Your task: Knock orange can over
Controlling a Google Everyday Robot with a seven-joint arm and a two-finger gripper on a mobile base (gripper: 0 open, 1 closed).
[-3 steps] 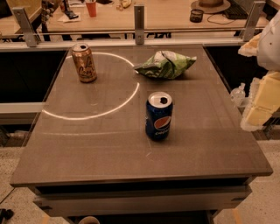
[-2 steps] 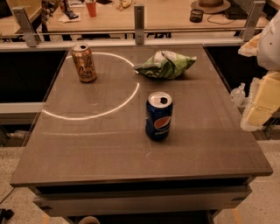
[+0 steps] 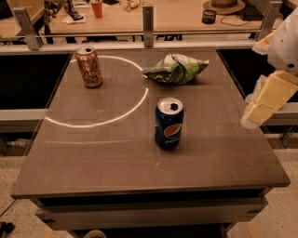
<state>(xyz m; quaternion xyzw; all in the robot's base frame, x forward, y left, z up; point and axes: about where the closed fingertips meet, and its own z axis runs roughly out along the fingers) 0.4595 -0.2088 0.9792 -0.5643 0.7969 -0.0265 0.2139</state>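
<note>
The orange can (image 3: pixel 89 67) stands upright near the table's far left corner, copper-coloured with pale cursive lettering and a silver top. My gripper (image 3: pixel 263 103) shows as pale cream parts at the right edge of the view. It hangs beside the table's right side, far from the orange can and touching nothing.
A blue Pepsi can (image 3: pixel 169 123) stands upright near the middle of the grey table (image 3: pixel 93 153). A crumpled green chip bag (image 3: pixel 177 69) lies at the far centre. A railing and a cluttered wooden desk (image 3: pixel 177 14) run behind the table.
My gripper has shifted slightly left and up at the right edge. The cans and the bag have not moved.
</note>
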